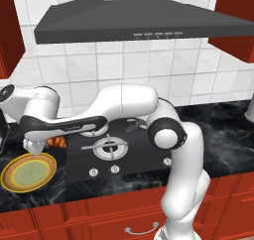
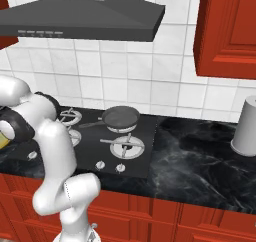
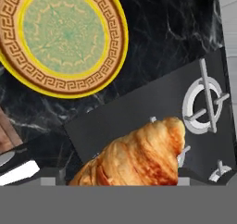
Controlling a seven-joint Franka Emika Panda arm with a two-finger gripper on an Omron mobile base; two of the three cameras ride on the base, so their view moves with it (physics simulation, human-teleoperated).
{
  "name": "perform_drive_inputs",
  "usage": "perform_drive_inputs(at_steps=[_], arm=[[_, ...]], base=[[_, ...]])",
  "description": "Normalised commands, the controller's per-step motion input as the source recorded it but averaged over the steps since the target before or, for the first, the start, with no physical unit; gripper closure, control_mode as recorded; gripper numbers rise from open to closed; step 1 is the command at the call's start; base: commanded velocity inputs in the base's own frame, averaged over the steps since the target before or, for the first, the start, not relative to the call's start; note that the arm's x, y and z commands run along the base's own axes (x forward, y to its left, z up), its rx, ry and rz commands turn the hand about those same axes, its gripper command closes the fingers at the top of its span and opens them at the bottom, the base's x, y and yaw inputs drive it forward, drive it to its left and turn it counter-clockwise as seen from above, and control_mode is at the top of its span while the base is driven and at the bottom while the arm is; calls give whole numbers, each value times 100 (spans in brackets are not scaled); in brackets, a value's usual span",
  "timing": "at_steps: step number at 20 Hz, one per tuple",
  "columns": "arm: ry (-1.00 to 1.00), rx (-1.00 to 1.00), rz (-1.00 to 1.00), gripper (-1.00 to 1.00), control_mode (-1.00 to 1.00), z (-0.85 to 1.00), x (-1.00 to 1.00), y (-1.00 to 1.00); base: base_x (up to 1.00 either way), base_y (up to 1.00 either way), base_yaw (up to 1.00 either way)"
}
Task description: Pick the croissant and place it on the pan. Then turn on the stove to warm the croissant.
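Note:
The orange-brown croissant [image 3: 134,153] fills the bottom of the hand view, lying between my gripper's [image 3: 119,177] fingers at the stove's [image 3: 139,107] left edge. A small gap shows on its left side, and the jaws stand wide and open around it. In the left base view my gripper [image 1: 40,147] hangs low over the counter with the croissant [image 1: 59,142] just beside it. The dark pan [image 2: 121,117] sits on the back burner of the stove [image 2: 145,136]. The stove's [image 1: 144,157] silver knobs [image 1: 115,169] line its front edge.
A yellow-rimmed, green-centred plate [image 1: 29,172] lies on the black marble counter left of the stove, also close by in the hand view as the plate [image 3: 65,33]. A grey canister [image 2: 245,128] stands far right. The range hood [image 1: 139,21] hangs above.

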Motion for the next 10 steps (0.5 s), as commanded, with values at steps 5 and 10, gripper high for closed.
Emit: perform_drive_inputs(at_steps=[5, 10], arm=[[-9, 5, -24, 100, -100, 29, -7, -66], [-10, 6, -26, 100, -100, 31, -10, -74]], base=[[0, 0, 0], [0, 0, 0]])
